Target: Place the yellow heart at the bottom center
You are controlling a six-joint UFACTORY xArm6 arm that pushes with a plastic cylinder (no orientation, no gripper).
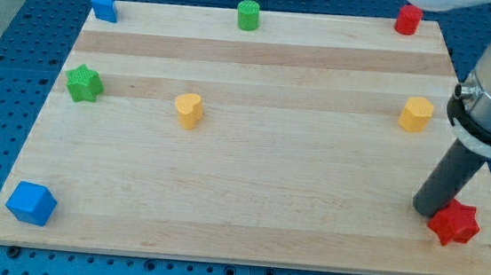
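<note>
My tip rests touching the small red plastic star block; I carry no claw, and the small yellow plastic heart block sits well apart toward the view's left, untouched.

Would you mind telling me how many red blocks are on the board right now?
2. A red cylinder stands at the view's top right corner, and a red star lies at the bottom right, touching my tip. The arm could hide others.
</note>
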